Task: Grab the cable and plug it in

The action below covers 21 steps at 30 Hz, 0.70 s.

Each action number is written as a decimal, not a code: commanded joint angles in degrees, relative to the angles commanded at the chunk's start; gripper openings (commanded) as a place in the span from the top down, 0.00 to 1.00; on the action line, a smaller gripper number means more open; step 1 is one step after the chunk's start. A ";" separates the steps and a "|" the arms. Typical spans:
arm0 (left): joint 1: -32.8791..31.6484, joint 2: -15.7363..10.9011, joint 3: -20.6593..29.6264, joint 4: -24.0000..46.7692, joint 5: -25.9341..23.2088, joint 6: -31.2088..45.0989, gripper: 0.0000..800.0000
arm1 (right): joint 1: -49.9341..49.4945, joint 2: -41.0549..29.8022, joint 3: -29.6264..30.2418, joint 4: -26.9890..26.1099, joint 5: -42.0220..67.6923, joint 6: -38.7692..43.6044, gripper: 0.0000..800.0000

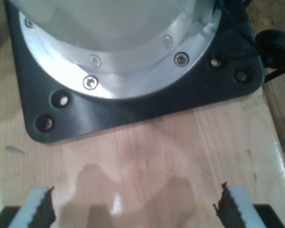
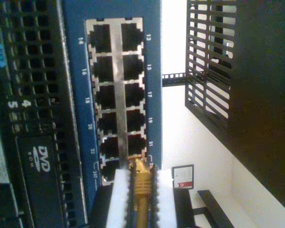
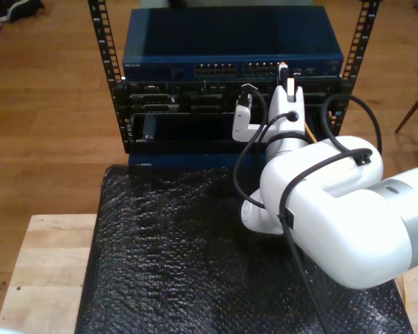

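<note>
In the first wrist view, our first tool has its two ribbed pads spread wide apart with nothing between them, over bare pale wood of the bench. Just ahead sits a black base plate carrying a round metal flange.

In the second wrist view, our second tool is clamped on the cable, its white pads on either side of the yellow-orange boot. The plug end points straight at the switch and sits at the mouth of a port in the lowest visible rows of the port block; we cannot tell whether it is seated. The cable's long axis runs in line with the tool, into the port face, and we judge the remaining move to be opening the tool to let go of the cable.

In the exterior view, the second arm reaches from the view's right to the switch atop the rack, its tool at the ports on the view's right.
</note>
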 joint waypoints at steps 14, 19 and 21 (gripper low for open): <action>0.00 0.00 0.00 0.00 0.00 0.00 0.00 | -0.18 -6.68 7.74 -0.53 5.89 1.58 0.51; 0.00 0.00 0.00 0.00 0.00 0.00 0.00 | -0.35 -13.98 14.68 -0.53 13.19 4.22 0.45; 0.00 0.00 0.00 0.00 0.00 0.00 0.00 | -0.35 -16.62 17.14 -0.53 15.74 4.22 0.41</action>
